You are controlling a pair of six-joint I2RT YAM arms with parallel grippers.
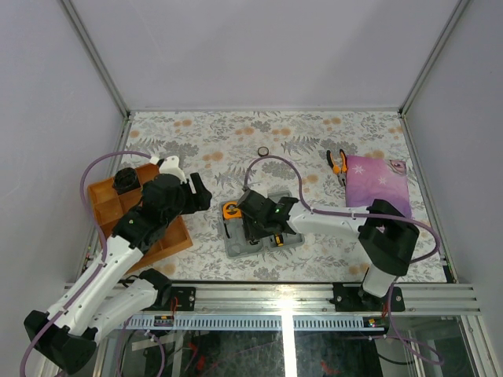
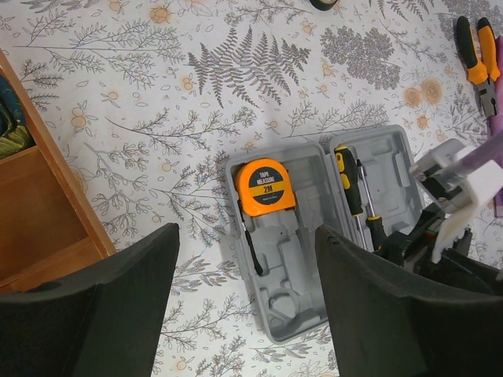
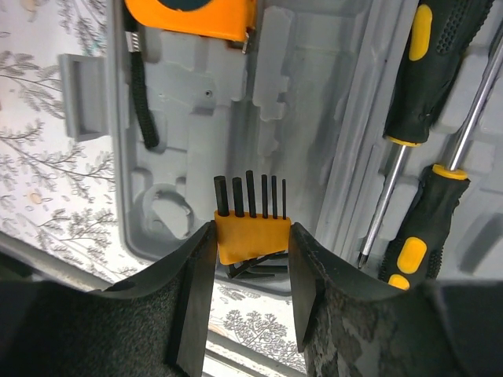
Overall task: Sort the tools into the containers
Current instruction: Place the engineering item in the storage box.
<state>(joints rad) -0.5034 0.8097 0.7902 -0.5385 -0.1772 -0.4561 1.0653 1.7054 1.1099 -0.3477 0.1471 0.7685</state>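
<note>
An open flat grey plastic tool case [image 1: 236,245] lies on the floral tabletop [image 1: 314,133] in front of the two arms, both moulded halves facing up. In the left half, a round orange tape measure [image 2: 266,186] sits in the recess at the far end, and its black wrist strap [image 2: 251,251] trails down along the outer wall. The rest of that half shows bare recesses. The right half holds two black-and-yellow-handled screwdrivers [image 2: 346,177] lying side by side, and the right arm covers part of it.

The right pincer [image 3: 252,245] is clamped on a small orange holder with a row of black bits [image 3: 251,224]. It holds this bit set over the near end of the left half; whether the set touches the plastic cannot be told.

The left pincer [image 2: 247,251] hangs above the tabletop with its fingers [image 2: 102,314] wide apart and nothing between them. To its left stands an orange-brown wooden compartment tray [image 1: 106,200]; something green and dark lies in one compartment, too cut off to identify.

Orange-and-black-handled pliers [image 1: 338,162] lie on the tabletop just beside a purple star-patterned cloth [image 1: 379,184]. A small black tape ring [image 1: 263,151] lies beyond the case, well apart from it.
</note>
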